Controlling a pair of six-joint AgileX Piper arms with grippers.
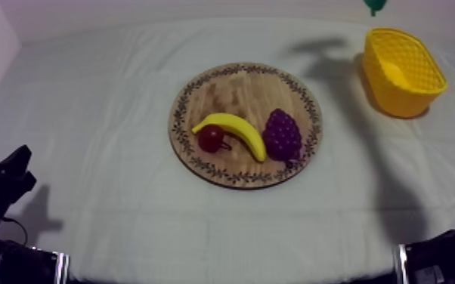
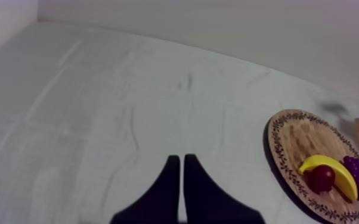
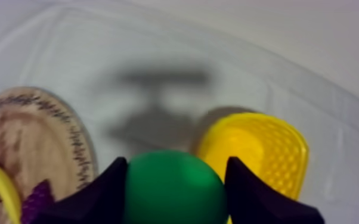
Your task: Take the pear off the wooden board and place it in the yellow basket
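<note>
Our tabletop [image 1: 109, 196] carries the wooden board [image 1: 234, 87], which bears the banana [image 1: 234, 128], grapes [image 1: 282, 134] and small red fruit [image 1: 211, 138]. The yellow basket [image 1: 419, 72] sits well apart. Near the basket our right jaws pinch the pear [image 3: 175, 187]; our left jaws lie pressed together.

The banana [image 1: 234, 130] lies between the small red fruit [image 1: 211, 139] and the grapes [image 1: 282, 134].
</note>
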